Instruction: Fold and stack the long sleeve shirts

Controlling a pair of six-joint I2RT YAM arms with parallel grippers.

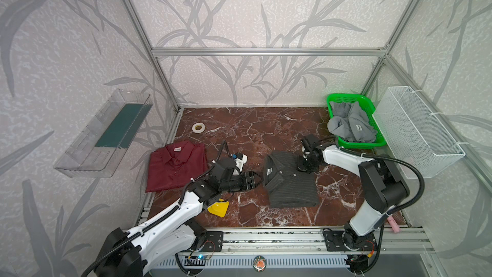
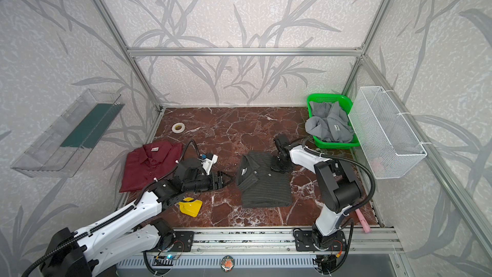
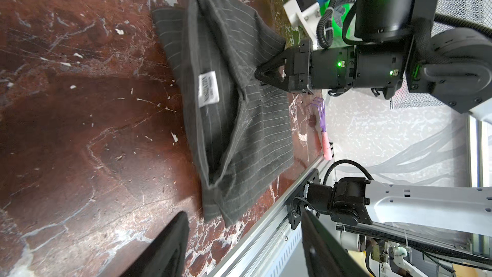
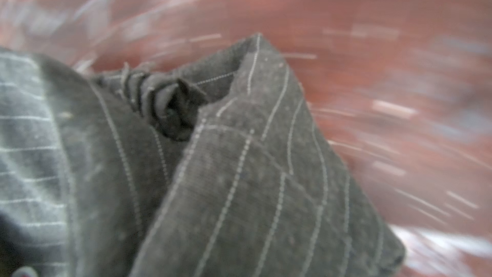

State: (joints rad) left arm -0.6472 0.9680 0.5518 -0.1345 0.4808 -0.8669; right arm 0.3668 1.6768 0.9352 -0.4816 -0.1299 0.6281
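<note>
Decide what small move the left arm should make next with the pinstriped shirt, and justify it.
Probably ease the left arm forward and close its jaws on the collar edge of the pinstriped shirt. Those jaws stand open just short of it, while the jaws of the right arm are shut on the shirt's far corner; two grips would let it be carried flat.

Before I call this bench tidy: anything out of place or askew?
Yes. The grey shirt lies crumpled in the green basket, spilling over its rim. The striped shirt sits about square to the table edge. A tape roll, a yellow thing and a pink-handled rake are stray clutter.
</note>
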